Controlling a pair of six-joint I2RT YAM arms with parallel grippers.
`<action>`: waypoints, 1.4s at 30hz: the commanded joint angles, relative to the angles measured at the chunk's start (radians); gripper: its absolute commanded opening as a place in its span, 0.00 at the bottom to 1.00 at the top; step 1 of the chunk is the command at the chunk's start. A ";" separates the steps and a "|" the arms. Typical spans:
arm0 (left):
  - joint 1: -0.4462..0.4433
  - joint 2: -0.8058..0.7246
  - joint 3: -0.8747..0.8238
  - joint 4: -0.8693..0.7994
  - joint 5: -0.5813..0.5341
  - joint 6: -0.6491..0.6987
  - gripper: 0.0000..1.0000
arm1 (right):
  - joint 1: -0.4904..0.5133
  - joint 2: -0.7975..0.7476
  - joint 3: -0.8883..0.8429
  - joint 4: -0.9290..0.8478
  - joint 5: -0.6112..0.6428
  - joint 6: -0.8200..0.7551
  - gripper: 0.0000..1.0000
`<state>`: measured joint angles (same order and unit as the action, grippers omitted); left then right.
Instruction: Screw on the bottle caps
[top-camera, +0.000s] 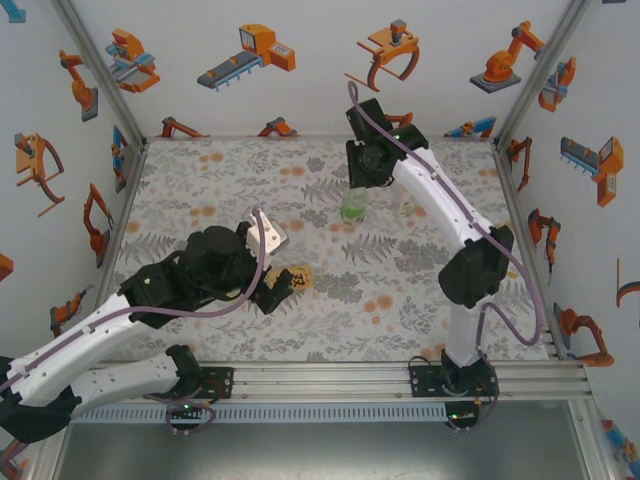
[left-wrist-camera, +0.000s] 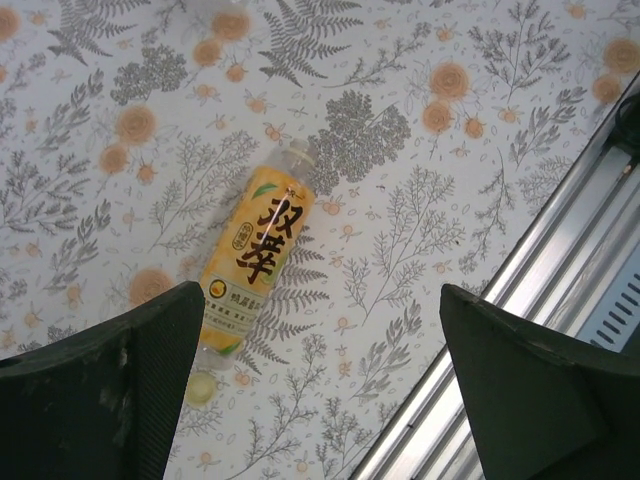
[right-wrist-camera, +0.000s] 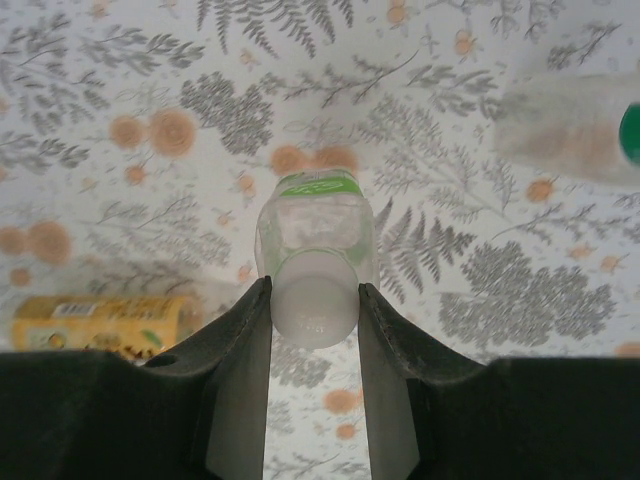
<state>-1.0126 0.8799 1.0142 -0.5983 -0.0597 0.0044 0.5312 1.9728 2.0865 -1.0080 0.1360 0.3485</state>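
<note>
The amber bottle (left-wrist-camera: 255, 262) with its yellow label lies on its side on the floral table, a pale yellowish cap (left-wrist-camera: 200, 388) at its near end. My left gripper (left-wrist-camera: 320, 400) hovers over it, open, its fingers (left-wrist-camera: 110, 390) wide apart and holding nothing. From above, the left gripper (top-camera: 280, 292) sits just beside that bottle (top-camera: 302, 277). The short green bottle (right-wrist-camera: 318, 225) hangs in the air, and my right gripper (right-wrist-camera: 313, 308) is shut on the whitish cap (right-wrist-camera: 313, 318) on its neck. The right gripper (top-camera: 362, 185) reaches down over the green bottle (top-camera: 354, 207). The slim clear bottle (right-wrist-camera: 560, 130) lies blurred at the right, with a green cap (right-wrist-camera: 632, 135) at its end.
A metal rail (left-wrist-camera: 560, 270) runs along the table's near edge, close to the left gripper. White walls with orange robot prints (top-camera: 250, 55) enclose the table at the back and both sides. The amber bottle (right-wrist-camera: 100, 322) lies left of the right gripper.
</note>
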 joint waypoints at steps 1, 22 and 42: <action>0.006 -0.013 -0.023 -0.027 0.005 -0.041 0.92 | -0.023 0.064 0.094 -0.053 0.026 -0.070 0.01; 0.020 0.013 -0.032 -0.026 0.018 -0.029 0.92 | -0.074 0.178 0.073 0.058 0.011 -0.070 0.10; 0.034 0.029 -0.001 -0.072 0.014 -0.005 0.93 | -0.074 0.122 0.107 0.029 0.020 -0.072 0.49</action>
<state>-0.9882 0.8993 0.9867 -0.6357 -0.0521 -0.0143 0.4614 2.1426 2.1494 -0.9382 0.1329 0.2901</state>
